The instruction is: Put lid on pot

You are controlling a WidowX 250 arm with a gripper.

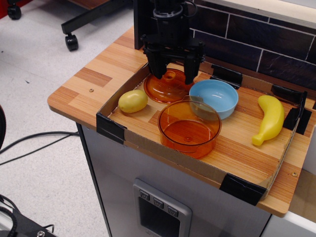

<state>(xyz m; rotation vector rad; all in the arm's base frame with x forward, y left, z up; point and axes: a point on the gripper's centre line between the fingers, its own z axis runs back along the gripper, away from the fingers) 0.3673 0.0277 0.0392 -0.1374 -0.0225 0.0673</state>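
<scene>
Orange plastic lid (167,87) looks light and slick, so pinch its little ring knob (170,76) with your open gripper (172,75), then onto the pot (189,128).

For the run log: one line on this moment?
phase: reaching for lid | gripper: open, straddling lid knob | pot: uncovered | lid: on tray

The wooden bench (94,74) carries a shallow cardboard tray (163,153). The tray's far edge, at twelve o'clock, meets a dark brick wall (276,47).
</scene>
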